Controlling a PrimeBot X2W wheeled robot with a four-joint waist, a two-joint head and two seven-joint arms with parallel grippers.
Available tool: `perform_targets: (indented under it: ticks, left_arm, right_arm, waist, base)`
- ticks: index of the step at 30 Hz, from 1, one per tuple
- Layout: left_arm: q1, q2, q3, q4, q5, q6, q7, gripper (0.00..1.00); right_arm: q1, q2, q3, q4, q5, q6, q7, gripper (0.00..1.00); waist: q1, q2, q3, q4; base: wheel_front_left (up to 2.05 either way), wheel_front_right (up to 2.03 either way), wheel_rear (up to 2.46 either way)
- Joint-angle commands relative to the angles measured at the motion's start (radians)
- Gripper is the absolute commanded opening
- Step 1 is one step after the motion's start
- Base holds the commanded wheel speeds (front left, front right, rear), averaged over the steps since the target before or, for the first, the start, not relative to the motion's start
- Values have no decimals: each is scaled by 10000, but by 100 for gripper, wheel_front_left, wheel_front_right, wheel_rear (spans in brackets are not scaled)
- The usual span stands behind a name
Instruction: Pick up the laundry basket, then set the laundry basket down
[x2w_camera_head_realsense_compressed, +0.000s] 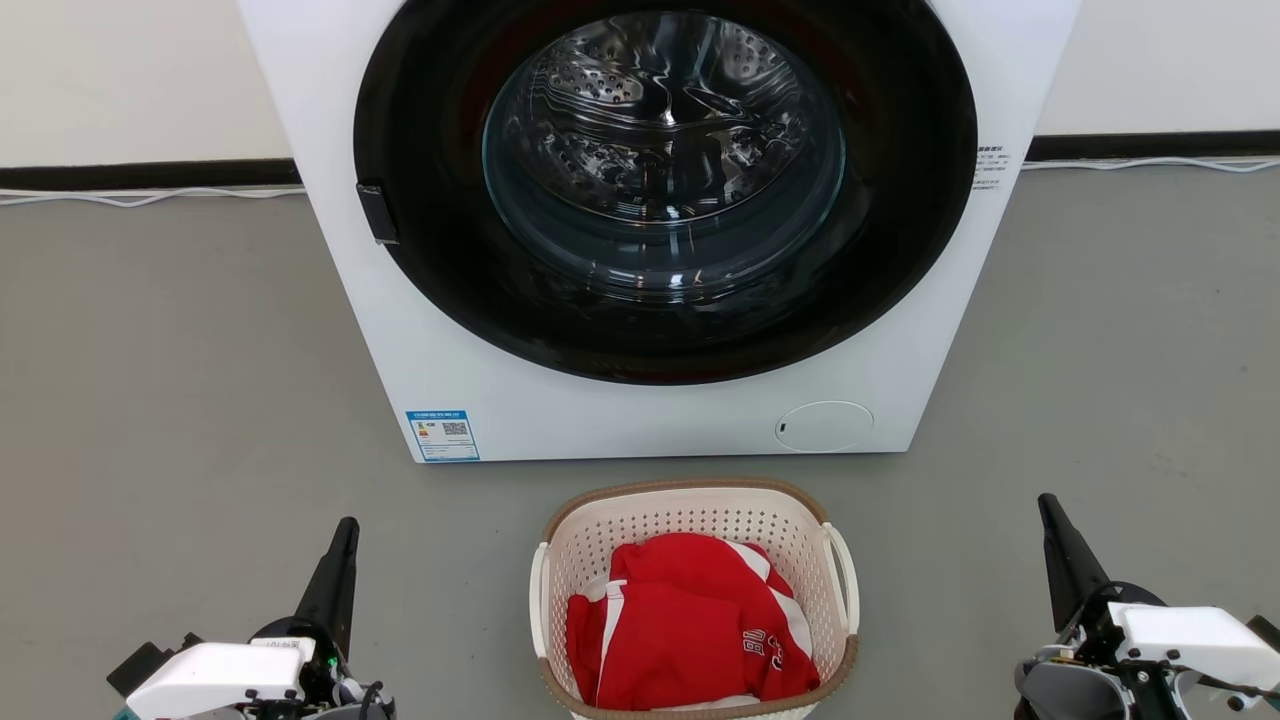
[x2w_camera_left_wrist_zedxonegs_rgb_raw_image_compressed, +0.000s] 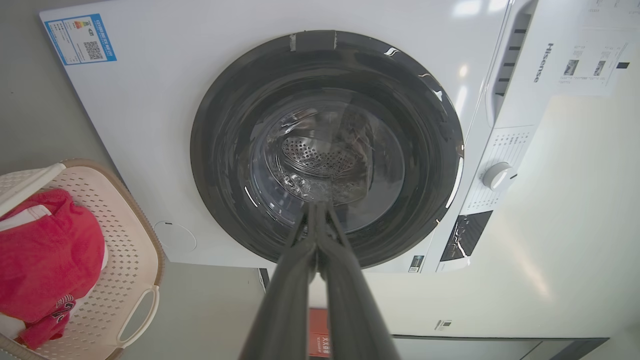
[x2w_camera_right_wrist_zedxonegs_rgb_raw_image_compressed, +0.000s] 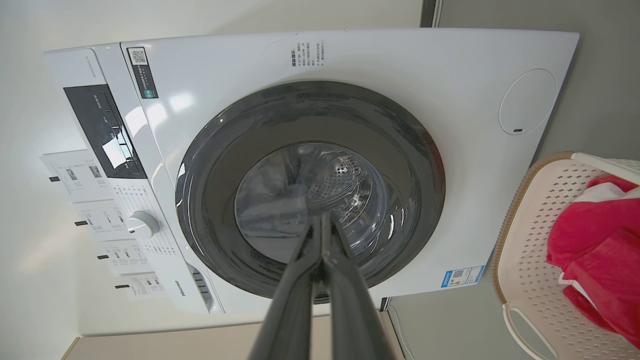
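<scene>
The laundry basket (x2w_camera_head_realsense_compressed: 690, 500) stands on the grey floor just in front of the washing machine, cream-white and perforated with a brown rim and white loop handles on its left and right sides. A red and white garment (x2w_camera_head_realsense_compressed: 690, 620) lies in it. My left gripper (x2w_camera_head_realsense_compressed: 345, 530) is shut and empty, well to the basket's left. On the other side my right gripper (x2w_camera_head_realsense_compressed: 1048, 505) is shut and empty, apart from the basket. The basket (x2w_camera_left_wrist_zedxonegs_rgb_raw_image_compressed: 125, 240) sits at the left edge of the left wrist view, to the left of the shut left gripper (x2w_camera_left_wrist_zedxonegs_rgb_raw_image_compressed: 317, 207). In the right wrist view the basket (x2w_camera_right_wrist_zedxonegs_rgb_raw_image_compressed: 530, 240) lies at the right edge beside the shut right gripper (x2w_camera_right_wrist_zedxonegs_rgb_raw_image_compressed: 321, 220).
A white front-loading washing machine (x2w_camera_head_realsense_compressed: 640, 400) with a dark round glass door (x2w_camera_head_realsense_compressed: 665, 190) stands right behind the basket, door closed. Grey floor (x2w_camera_head_realsense_compressed: 180, 380) spreads on both sides. A pale wall with a dark skirting and a white cable (x2w_camera_head_realsense_compressed: 150, 195) runs behind.
</scene>
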Motion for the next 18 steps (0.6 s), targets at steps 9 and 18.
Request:
perform_targets:
  ticks: [9,18]
  left_arm:
    - [-559,102,297,-294,-52,-73,18,0]
    - [-559,102,297,-294,-52,-73,18,0]
  right_arm:
    - [-405,-37,184,-284,68,71,76,0]
    - [-405,-37,184,-284,68,71,76,0]
  waist:
    - [0,0,0,0]
    - [0,0,0,0]
  base:
    - [0,0,0]
    - [0,0,0]
